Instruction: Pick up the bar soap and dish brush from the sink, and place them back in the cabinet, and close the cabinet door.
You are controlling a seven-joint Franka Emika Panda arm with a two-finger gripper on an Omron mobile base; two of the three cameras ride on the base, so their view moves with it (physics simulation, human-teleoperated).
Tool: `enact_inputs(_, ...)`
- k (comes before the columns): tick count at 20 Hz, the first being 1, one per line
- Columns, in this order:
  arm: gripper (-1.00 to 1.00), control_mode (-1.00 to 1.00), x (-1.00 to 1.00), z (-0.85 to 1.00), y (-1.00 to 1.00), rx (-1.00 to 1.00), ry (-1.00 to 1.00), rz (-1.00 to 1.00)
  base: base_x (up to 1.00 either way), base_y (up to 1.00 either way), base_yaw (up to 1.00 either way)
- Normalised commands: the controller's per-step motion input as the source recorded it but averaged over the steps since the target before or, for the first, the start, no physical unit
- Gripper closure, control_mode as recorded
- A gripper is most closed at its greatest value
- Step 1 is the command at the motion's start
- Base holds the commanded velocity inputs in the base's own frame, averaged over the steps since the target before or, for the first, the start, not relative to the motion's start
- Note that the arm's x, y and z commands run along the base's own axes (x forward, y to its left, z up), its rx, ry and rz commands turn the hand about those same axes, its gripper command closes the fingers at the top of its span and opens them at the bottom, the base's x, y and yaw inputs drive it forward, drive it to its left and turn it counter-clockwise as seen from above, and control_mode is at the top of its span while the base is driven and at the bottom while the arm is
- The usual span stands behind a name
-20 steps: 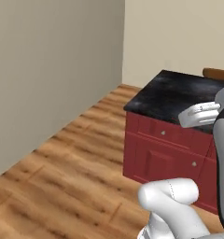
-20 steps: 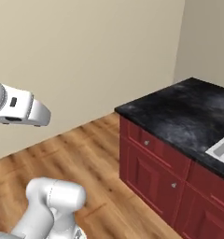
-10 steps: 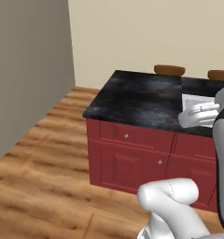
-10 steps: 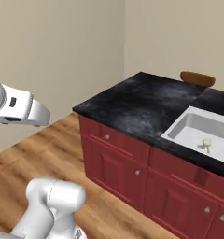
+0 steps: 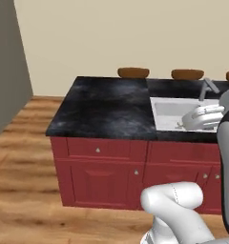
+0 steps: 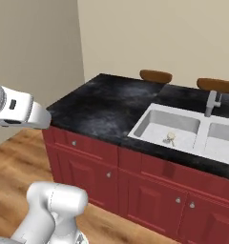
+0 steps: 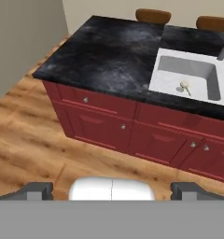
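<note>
The dish brush (image 6: 170,138) lies in the left basin of the light sink (image 6: 154,119), its round beige head and thin handle on the basin floor. In the hand view the dish brush (image 7: 184,86) sits in that same basin of the sink (image 7: 179,65), far ahead of the gripper. My gripper (image 7: 112,191) is open, with its fingertips (image 7: 37,190) wide apart over the wooden floor and nothing between them. The sink (image 5: 166,112) is set in the black stone counter. The bar soap, the cabinet and the cabinet door are out of view.
A grey faucet (image 6: 212,102) stands behind the basins. Red drawers and doors with small knobs (image 7: 123,126) front the island. Brown stools (image 6: 156,75) stand behind it. A grey wall (image 5: 6,71) rises at the left, and wooden floor (image 7: 30,140) lies between me and the island.
Both base views have swung as the base moved: the island now faces me and the sink with the dish brush has come into view. The gripper stays open.
</note>
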Motion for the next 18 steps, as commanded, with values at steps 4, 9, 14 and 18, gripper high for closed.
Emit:
enact_inputs(4,-1.0,1.0,0.0,0.0,0.0,0.0,0.0,0.0,0.37,-0.45,-0.33)
enact_inputs(9,-1.0,1.0,0.0,0.0,0.0,0.0,0.0,0.0,0.35,-0.51,-0.3)
enact_inputs(14,-1.0,1.0,0.0,0.0,0.0,0.0,0.0,0.0,0.31,-0.51,-0.26)
enact_inputs(18,-1.0,1.0,0.0,0.0,0.0,0.0,0.0,0.0,0.33,-0.47,-0.21)
